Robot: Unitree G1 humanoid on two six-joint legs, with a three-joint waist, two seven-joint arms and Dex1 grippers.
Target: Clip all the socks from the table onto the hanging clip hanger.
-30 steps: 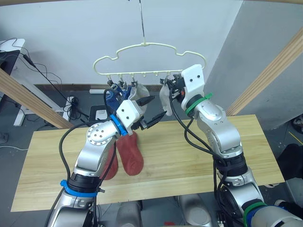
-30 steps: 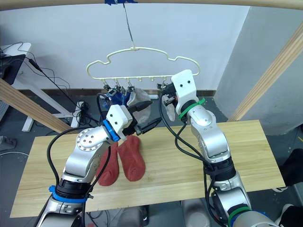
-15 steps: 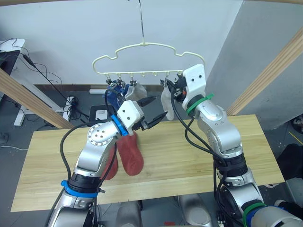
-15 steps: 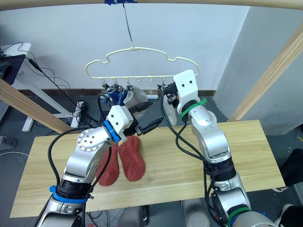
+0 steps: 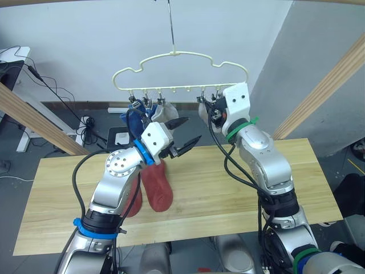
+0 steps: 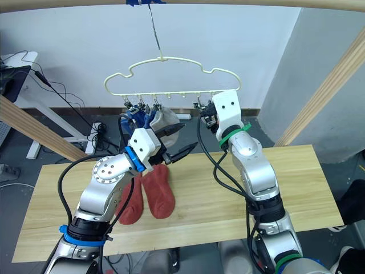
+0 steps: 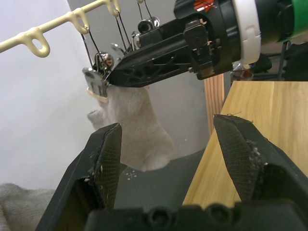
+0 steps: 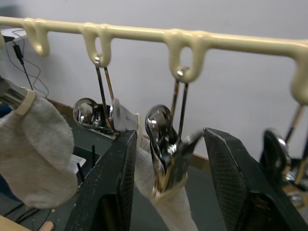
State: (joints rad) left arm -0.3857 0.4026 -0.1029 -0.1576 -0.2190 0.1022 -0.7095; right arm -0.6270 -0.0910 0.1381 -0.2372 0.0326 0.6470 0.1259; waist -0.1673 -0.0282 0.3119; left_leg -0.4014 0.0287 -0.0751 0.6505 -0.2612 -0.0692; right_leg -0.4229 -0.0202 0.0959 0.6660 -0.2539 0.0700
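We see a long table [image 5: 228, 188] of light yellowish wooden planks standing before a plain white wall, with dark flooring, loose cables and slanted wooden poles [image 5: 34, 117] around it. Two rust-red socks [image 5: 155, 185] lie side by side on the tabletop. Above, the cream clip hanger [image 5: 181, 71] hangs from a metal hook. A blue sock [image 5: 134, 120] and a light grey sock [image 5: 163, 112] hang from its left clips. Another grey sock [image 7: 137, 130] hangs from a clip further right. The left gripper [image 5: 181, 137] hovers below the hanger, fingers spread wide and empty. The right gripper [image 8: 166, 159] is raised to the clips, its fingers apart on either side of a metal clip [image 8: 166, 144] that holds grey sock fabric.
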